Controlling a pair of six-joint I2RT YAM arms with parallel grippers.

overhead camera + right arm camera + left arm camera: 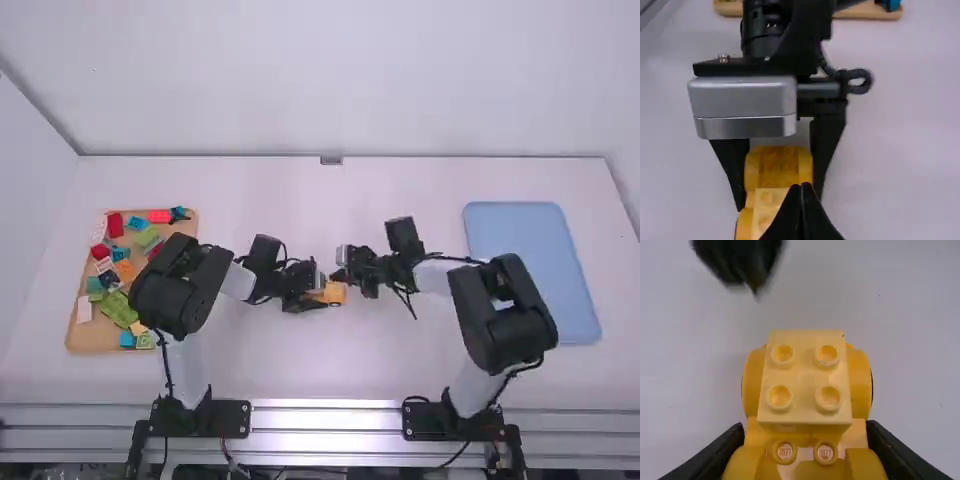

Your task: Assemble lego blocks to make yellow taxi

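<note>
My left gripper (315,292) is at mid-table, shut on a yellow wheeled car body (336,294). In the left wrist view the left gripper (805,452) has a finger on either side of the car body (860,385), and a pale yellow block (805,407) with four-stud top sits on the body's far end. The right gripper (340,265) is close by, a little beyond the car. Its fingers are pressed together with nothing between them in the right wrist view, where the right gripper (802,187) overlaps the view of the pale block (764,212).
A wooden tray (88,338) of mixed coloured blocks lies at the left, beside the left arm. At the right, beyond the right arm, lies a blue tray (530,260). Both wrists are close together at mid-table.
</note>
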